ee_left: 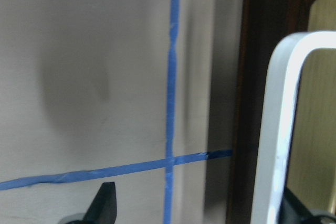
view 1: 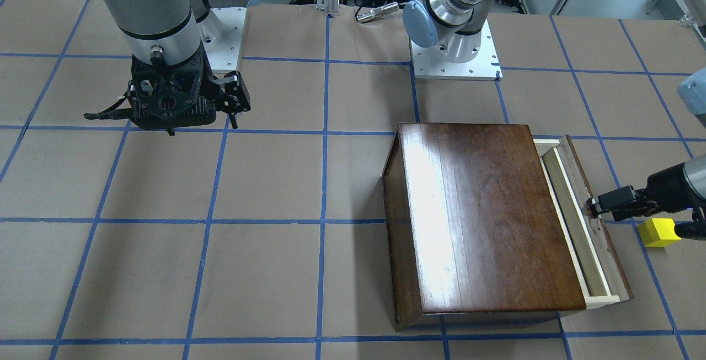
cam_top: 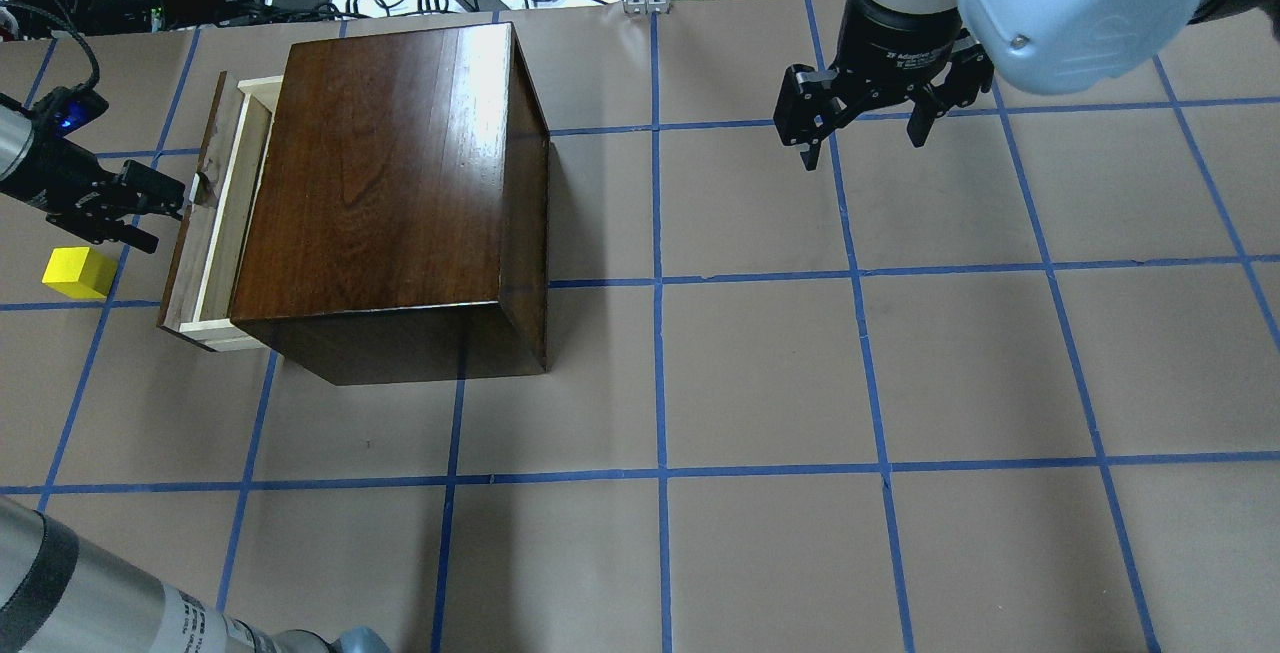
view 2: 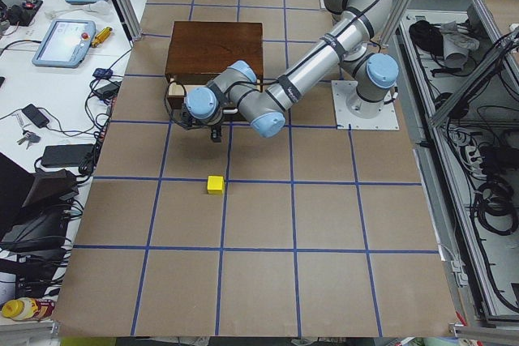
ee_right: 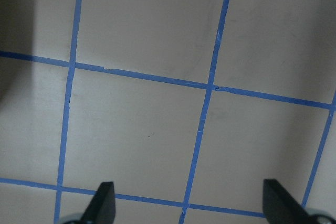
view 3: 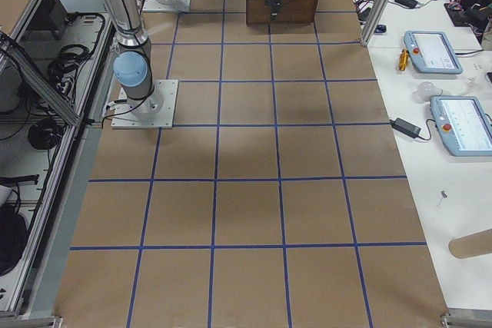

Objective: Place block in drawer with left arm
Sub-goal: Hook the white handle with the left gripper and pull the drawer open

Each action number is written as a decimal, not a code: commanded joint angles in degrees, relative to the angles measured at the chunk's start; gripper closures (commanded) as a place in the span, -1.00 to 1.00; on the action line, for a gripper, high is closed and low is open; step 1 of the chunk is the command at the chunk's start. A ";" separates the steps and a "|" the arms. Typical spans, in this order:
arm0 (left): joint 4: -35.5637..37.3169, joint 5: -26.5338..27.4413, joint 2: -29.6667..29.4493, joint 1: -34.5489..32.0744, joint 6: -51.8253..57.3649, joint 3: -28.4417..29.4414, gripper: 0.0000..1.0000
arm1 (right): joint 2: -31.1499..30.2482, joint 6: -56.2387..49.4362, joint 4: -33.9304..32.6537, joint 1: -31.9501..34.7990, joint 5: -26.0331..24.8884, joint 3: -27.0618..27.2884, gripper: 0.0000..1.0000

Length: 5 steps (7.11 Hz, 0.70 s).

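Here, the left gripper (cam_top: 166, 215) reaches in with fingers spread, one finger hard by the pale handle (ee_left: 281, 129) of the partly open drawer (cam_top: 228, 233), apparently to widen the gap. The yellow block (cam_top: 78, 273) lies on the table (cam_top: 700, 373) just beside it. The right gripper (cam_top: 862, 145) hovers well apart, fingers also spread.

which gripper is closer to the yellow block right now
Left. The left gripper sits at the drawer front, just beside the block; the right gripper hovers far across the table, past the wooden box.
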 commanded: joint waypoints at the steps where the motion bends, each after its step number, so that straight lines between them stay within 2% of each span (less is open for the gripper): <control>1: 1.67 1.05 -0.41 2.06 1.04 0.06 -1.00 | 0.00 0.00 0.00 0.00 0.00 0.00 -1.00; 5: 1.76 1.14 0.63 2.34 1.13 0.15 -1.00 | 0.00 0.00 0.00 0.00 0.00 0.00 -1.00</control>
